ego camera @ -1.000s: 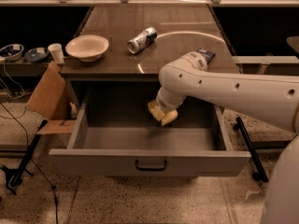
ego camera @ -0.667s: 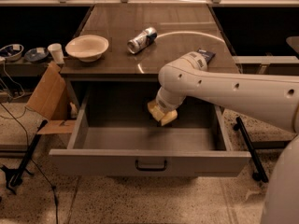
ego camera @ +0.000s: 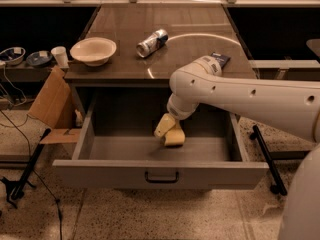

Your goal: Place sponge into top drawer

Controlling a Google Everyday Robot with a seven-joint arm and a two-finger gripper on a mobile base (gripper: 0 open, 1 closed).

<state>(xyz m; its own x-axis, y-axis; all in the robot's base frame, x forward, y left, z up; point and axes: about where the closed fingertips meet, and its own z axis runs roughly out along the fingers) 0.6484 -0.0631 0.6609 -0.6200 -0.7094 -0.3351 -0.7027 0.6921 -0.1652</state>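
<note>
The top drawer is pulled wide open below the table top, and its dark bar handle sits at the centre of the front panel. My gripper reaches down into the drawer at the end of the white arm. It is open above the pale yellow sponge. The sponge is low in the middle of the drawer, with its shadow just to the left. I cannot tell whether it touches the floor.
On the table top are a cream bowl, a drink can lying on its side, and a dark blue packet near the arm. A cardboard box, a white cup and cables stand at the left.
My gripper has opened and let go of the sponge in the drawer. Nothing else has moved.
</note>
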